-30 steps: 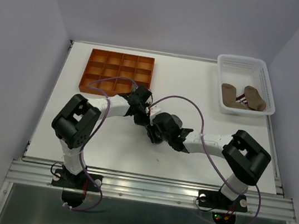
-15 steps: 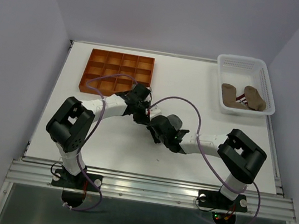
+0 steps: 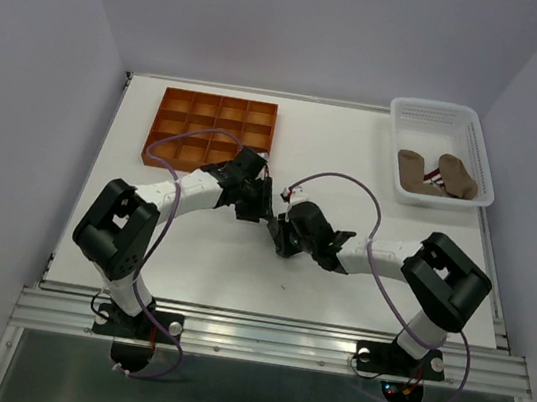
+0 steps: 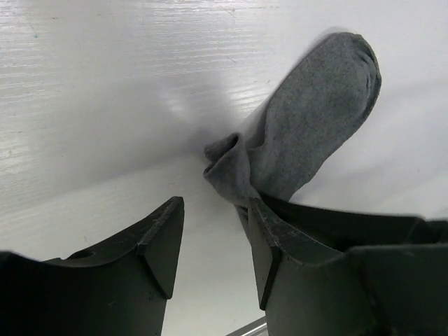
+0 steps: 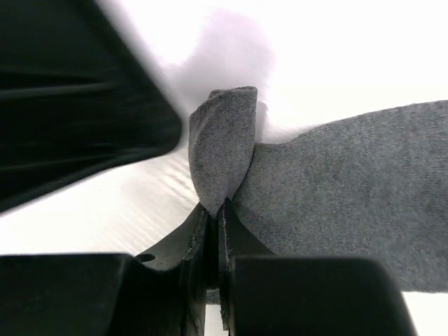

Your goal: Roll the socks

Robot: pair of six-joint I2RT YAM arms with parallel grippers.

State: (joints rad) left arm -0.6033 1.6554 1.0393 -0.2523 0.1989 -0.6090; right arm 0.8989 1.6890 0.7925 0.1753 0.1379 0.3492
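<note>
A grey sock (image 4: 315,119) lies flat on the white table, its cuff (image 4: 227,164) bunched up. My left gripper (image 4: 213,238) stands open just in front of that cuff, nothing between its fingers; the right finger (image 4: 269,231) rests against the sock's edge. My right gripper (image 5: 213,210) is shut on a raised fold (image 5: 222,147) of the same sock, whose body (image 5: 350,189) spreads to the right. In the top view both grippers meet mid-table, left (image 3: 267,211) and right (image 3: 282,238), and cover the sock. Two tan-brown socks (image 3: 414,170) (image 3: 457,175) lie in the basket.
A white mesh basket (image 3: 434,107) stands at the back right. An orange compartment tray (image 3: 163,94) sits at the back left, just behind the left arm. Purple cables loop over both arms. The left gripper's dark body (image 5: 70,91) is close beside the right jaws.
My left gripper has opened and let go of the grey sock. My right gripper has shut on the sock's fold.
</note>
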